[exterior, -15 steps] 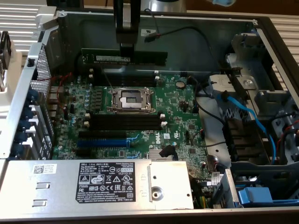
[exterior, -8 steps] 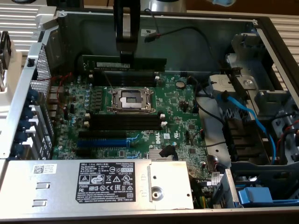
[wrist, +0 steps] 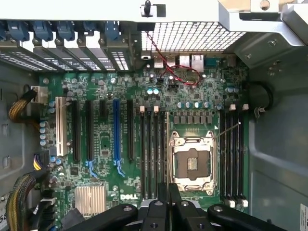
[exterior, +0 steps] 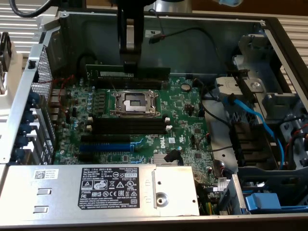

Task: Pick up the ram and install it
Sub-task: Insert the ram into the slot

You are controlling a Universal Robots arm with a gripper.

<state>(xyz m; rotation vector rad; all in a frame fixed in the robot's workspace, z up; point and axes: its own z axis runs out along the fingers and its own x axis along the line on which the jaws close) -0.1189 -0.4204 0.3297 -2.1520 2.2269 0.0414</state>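
The ram [exterior: 147, 72], a long dark-green strip with a white label, hangs level well above the board, over the gap between the near black memory slots [exterior: 122, 84] and the CPU socket [exterior: 134, 102]. My gripper [exterior: 130, 66] comes down from above and is shut on the strip near its middle. In the wrist view the gripper [wrist: 168, 195] sits over the motherboard [wrist: 96, 96] beside the socket [wrist: 191, 161], with black memory slots on either side [wrist: 153, 154] [wrist: 232, 154]. There the strip shows only as a thin pale edge running up from the fingertips.
A silver power supply with a black label [exterior: 115, 187] lies along the near side. A blue expansion slot [exterior: 103, 147] and black expansion slots [exterior: 127, 126] lie nearer. Blue cables [exterior: 260, 120] and a drive cage [exterior: 269, 96] fill the exterior view's right.
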